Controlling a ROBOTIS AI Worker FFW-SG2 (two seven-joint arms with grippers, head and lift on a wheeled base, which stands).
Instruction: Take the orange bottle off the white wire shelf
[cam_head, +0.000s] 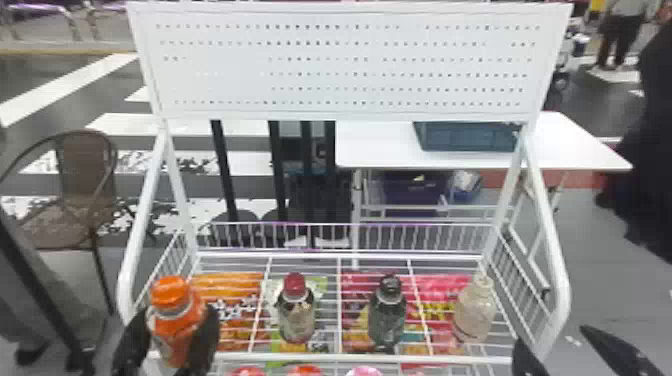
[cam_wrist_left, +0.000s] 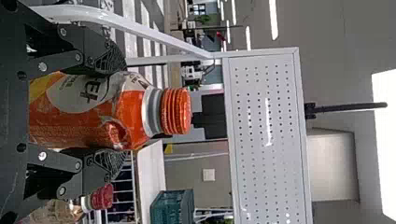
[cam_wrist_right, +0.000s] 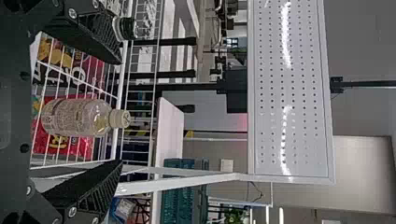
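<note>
In the head view, the left claw (cam_head: 175, 317) is pinching the orange bottle (cam_head: 189, 300) at the front left corner of the white wire shelf (cam_head: 310, 357); whether its base touches the wires I can't tell. A red-capped bottle (cam_head: 296, 315) and a black-capped bottle (cam_head: 386, 312) stand along the middle of the shelf, apart from each other, and a clear bottle (cam_head: 474, 315) stands near its right edge. The right claw (cam_head: 554, 336) is by the front right corner, its fingers spread. Bright packets (cam_head: 235, 287) (orange, green and pink ones) lie beneath the wires, and a perforated panel (cam_head: 340, 65) rises above the back edge. Behind is a white table (cam_head: 380, 145) with a teal crate (cam_head: 465, 137) on it.

In the left wrist view, the left claw (cam_wrist_left: 120, 111) has a finger against each side of the orange bottle, below its orange cap (cam_wrist_left: 176, 111).

In the right wrist view, the right claw (cam_wrist_right: 119, 112) is spread and holding nothing; the clear bottle, with a cream cap (cam_wrist_right: 119, 118), appears in the gap between its fingers, touching neither.
</note>
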